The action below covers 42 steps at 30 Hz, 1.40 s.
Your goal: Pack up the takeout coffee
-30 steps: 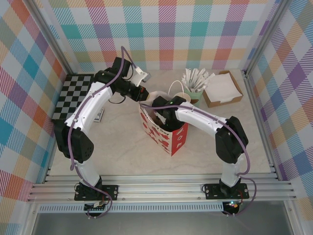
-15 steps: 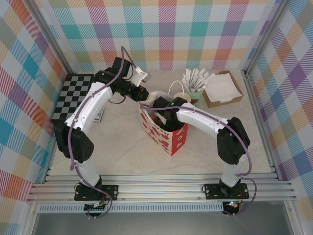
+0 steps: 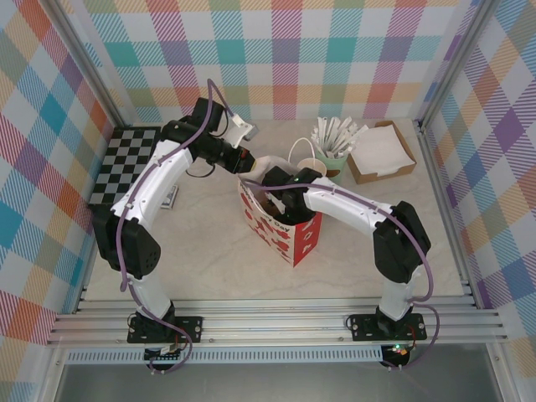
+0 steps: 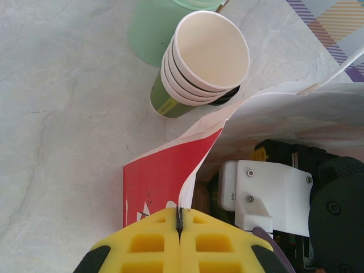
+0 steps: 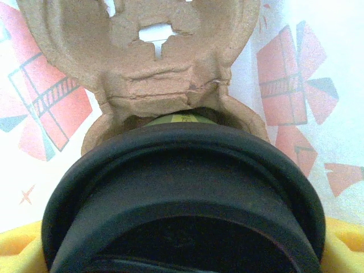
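Pastel checked walls close in a pale marbled worktop [image 3: 209,251], and a red-and-white paper bag [image 3: 280,228] stands near its middle. The left gripper [image 4: 180,220] is pinched tight on the bag's rim, yellow pads pressed together with the paper between them. The right gripper [image 3: 273,201] reaches down inside the bag, jaws spread wide and clamped on the takeout coffee [image 5: 182,187]. Its black lid sits between the yellow pads, and the green side meets a well of the brown pulp carrier [image 5: 153,68]. Just beyond the bag, towards the far edge, stand a stack of lidless cups [image 4: 200,62] and a mint cup [image 4: 152,28].
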### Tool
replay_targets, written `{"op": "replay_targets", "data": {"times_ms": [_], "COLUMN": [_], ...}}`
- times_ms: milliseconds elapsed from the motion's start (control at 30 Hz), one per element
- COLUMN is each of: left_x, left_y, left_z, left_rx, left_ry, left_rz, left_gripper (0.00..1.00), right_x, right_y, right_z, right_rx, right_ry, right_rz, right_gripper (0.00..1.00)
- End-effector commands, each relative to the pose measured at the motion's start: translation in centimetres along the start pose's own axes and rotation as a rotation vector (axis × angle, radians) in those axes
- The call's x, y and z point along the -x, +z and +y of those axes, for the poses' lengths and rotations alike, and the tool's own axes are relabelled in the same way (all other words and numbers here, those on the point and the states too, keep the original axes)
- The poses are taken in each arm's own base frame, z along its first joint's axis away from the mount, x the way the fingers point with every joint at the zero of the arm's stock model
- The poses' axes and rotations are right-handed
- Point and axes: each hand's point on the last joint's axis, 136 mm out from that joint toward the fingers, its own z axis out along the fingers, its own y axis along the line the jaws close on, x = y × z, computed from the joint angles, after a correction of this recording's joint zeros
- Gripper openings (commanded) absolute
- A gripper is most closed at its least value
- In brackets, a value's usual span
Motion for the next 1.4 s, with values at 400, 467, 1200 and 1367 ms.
{"op": "replay_targets", "data": {"times_ms": [400, 467, 1200, 1367], "left_x": [-0.1, -0.2, 0.0, 0.0], "left_y": [0.0, 0.1, 0.0, 0.1], "left_z": [0.1, 0.0, -0.1, -0.1], "left_rx": [0.003, 0.001, -0.005, -0.008], "left_ry": [-0.002, -0.003, -0.003, -0.003], "left_rz": [0.013, 0.014, 0.008, 0.008], "left_gripper": [0.00, 0.00, 0.00, 0.00], "right_x": [-2.3, -2.4, -4.8, -5.6], "right_y": [6.8, 7.2, 10.4, 10.9], "right_z": [0.2, 0.2, 0.2, 0.0], "right_rx": [0.016, 0.016, 0.016, 0.005], "right_ry": [0.004, 0.005, 0.010, 0.014], "right_rz": [0.141, 0.148, 0.246, 0.279], "right_gripper": [0.42, 0.42, 0.40, 0.40]}}
